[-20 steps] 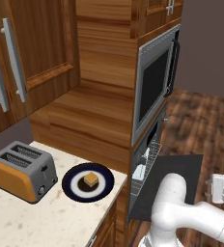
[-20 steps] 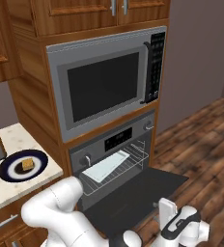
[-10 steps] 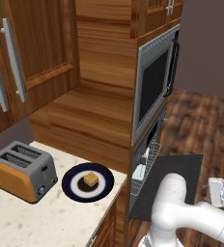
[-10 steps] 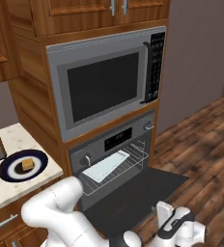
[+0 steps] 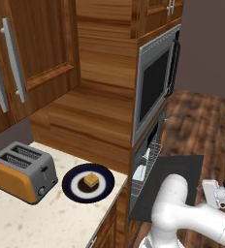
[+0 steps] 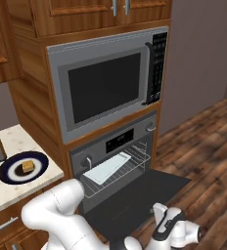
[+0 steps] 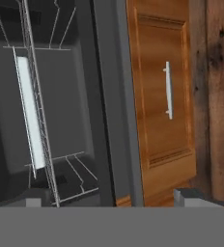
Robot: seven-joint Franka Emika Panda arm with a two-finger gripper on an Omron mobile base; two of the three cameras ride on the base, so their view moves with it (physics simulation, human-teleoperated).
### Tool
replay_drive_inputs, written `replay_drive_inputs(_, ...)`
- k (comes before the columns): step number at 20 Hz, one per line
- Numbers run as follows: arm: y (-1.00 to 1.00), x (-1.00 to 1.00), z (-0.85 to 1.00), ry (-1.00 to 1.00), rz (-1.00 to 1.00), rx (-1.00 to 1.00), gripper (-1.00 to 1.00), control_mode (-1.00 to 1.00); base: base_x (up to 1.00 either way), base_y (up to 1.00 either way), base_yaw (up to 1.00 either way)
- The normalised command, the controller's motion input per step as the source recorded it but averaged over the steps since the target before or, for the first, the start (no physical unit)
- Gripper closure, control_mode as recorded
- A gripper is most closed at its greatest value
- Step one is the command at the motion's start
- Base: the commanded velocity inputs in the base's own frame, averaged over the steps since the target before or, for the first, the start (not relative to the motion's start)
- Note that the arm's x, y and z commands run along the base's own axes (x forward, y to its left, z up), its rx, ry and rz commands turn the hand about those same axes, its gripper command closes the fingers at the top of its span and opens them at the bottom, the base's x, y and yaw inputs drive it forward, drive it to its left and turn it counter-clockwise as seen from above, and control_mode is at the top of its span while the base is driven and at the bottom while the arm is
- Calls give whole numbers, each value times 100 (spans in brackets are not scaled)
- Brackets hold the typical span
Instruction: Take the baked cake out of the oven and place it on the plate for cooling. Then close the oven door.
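Your hand (image 6: pixel 159 230) hangs low off the front edge of the dropped dark glass oven door (image 6: pixel 140 193), fingers spread wide and holding nothing. That small tan-golden square cake (image 5: pixel 90 180) already sits on the round navy-rimmed plate (image 5: pixel 73 178) on the worktop, so closing is what remains. Slip beneath the door's outer edge, lift steadily, and push it flush against the grey steel oven (image 6: pixel 116 141).

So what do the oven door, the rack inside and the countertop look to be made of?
Oven door: dark, smooth panel, probably glass in a grey metal frame, going by its flat sheen. Rack: thin bright wire, apparently bare steel. Countertop: pale, speckled and matte, like stone or a laminate imitation; the render leaves that open.
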Motion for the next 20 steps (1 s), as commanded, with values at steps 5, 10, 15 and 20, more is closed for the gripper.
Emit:
replay_drive_inputs(5, -29, 18, -30, -2, 0, 5, -100, -100, 0, 0, 0)
replay_drive_inputs(10, -17, 16, -12, -5, 0, 4, -100, -100, 0, 0, 0)
replay_drive_inputs(15, 0, 23, -14, -5, 0, 5, -100, -100, 0, 0, 0)
replay_drive_inputs(20, 0, 23, -14, -5, 0, 6, -100, -100, 0, 0, 0)
